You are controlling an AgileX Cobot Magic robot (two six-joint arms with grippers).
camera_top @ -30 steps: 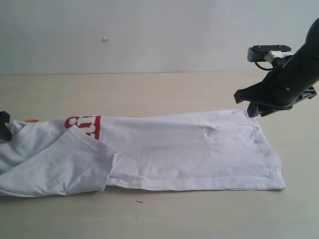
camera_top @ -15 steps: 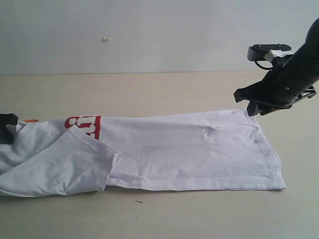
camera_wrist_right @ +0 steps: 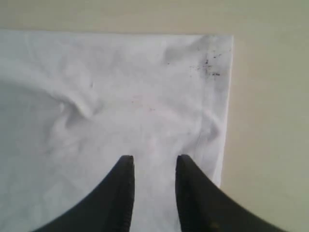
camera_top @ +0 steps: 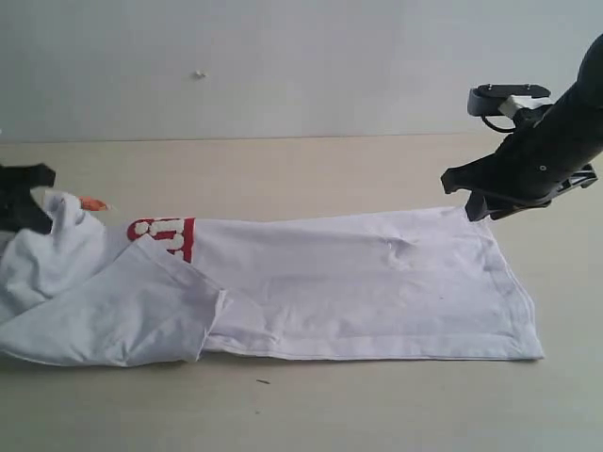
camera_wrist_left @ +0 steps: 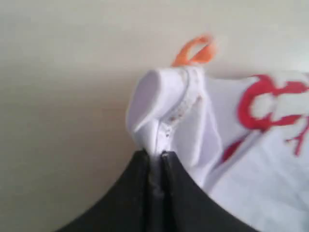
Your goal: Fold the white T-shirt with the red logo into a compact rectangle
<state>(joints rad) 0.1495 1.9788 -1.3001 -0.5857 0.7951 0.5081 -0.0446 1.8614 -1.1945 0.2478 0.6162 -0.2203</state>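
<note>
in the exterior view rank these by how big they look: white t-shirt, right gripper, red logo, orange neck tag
1. white T-shirt, by far the largest
2. right gripper, counted with its black wrist
3. red logo, only partly showing
4. orange neck tag, smallest

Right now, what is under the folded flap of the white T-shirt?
The red logo runs under the flap; only its end shows, the rest is covered.
</note>
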